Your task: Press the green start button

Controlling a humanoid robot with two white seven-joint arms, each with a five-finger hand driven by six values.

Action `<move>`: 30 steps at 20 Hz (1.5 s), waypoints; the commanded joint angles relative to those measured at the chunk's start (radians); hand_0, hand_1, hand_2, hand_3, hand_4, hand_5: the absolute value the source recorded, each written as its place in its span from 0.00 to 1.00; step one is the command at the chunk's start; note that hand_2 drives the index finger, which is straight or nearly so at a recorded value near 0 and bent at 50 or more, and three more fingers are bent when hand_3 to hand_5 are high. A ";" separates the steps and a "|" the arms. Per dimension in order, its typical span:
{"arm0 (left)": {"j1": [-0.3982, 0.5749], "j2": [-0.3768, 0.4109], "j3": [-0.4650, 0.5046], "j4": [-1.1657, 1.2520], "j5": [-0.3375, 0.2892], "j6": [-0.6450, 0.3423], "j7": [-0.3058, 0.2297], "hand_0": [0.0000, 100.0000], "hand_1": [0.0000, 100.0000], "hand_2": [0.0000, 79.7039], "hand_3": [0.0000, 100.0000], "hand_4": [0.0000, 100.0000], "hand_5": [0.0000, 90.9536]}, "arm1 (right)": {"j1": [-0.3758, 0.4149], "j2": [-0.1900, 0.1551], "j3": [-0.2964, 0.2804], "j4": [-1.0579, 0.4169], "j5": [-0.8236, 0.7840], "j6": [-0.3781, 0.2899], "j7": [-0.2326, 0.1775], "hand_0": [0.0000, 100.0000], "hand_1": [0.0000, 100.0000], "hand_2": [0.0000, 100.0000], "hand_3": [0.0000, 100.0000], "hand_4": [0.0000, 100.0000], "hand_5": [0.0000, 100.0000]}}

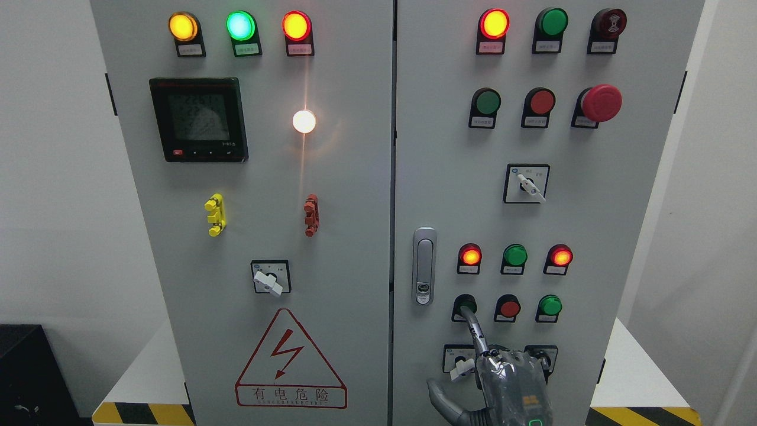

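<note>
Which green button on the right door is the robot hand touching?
The lower-left green button, in the bottom row beside the red one; the robot hand has one finger on it.

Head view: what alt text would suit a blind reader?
The robot's right hand reaches up from the bottom edge, one finger on a green button low on a grey cabinet's right door. Lamps, switches and a meter dot both doors.

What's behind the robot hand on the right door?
The robot hand covers the bottom row: only a white selector knob and a black switch plate's edge show. Its fingertip hides most of a green button.
</note>
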 commanded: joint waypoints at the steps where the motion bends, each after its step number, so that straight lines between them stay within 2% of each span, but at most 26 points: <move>1: -0.023 0.000 0.000 -0.028 0.000 0.000 -0.001 0.12 0.56 0.00 0.00 0.00 0.00 | -0.008 0.001 0.004 0.027 0.000 0.009 0.005 0.21 0.32 0.00 0.97 0.91 1.00; 14: -0.023 0.000 0.000 -0.028 0.000 0.000 -0.001 0.12 0.56 0.00 0.00 0.00 0.00 | 0.002 0.004 0.005 -0.011 -0.018 0.006 0.004 0.22 0.32 0.00 0.97 0.90 1.00; 18: -0.023 0.000 0.000 -0.028 0.000 0.000 -0.001 0.12 0.56 0.00 0.00 0.00 0.00 | 0.017 0.004 0.007 -0.054 -0.057 -0.006 0.005 0.27 0.32 0.00 0.96 0.90 1.00; 24: -0.023 0.000 0.000 -0.028 0.000 0.000 -0.001 0.12 0.56 0.00 0.00 0.00 0.00 | 0.071 0.004 0.021 -0.132 -0.123 -0.020 0.005 0.34 0.33 0.00 0.92 0.87 0.99; 28: -0.023 0.000 0.000 -0.028 0.000 0.000 -0.001 0.12 0.56 0.00 0.00 0.00 0.00 | 0.112 0.004 0.022 -0.190 -0.202 -0.034 0.005 0.32 0.36 0.00 0.90 0.86 0.97; 30: -0.023 0.000 0.000 -0.028 0.000 0.000 -0.001 0.12 0.56 0.00 0.00 0.00 0.00 | 0.136 0.004 0.022 -0.215 -0.257 -0.045 0.005 0.31 0.36 0.01 0.87 0.83 0.92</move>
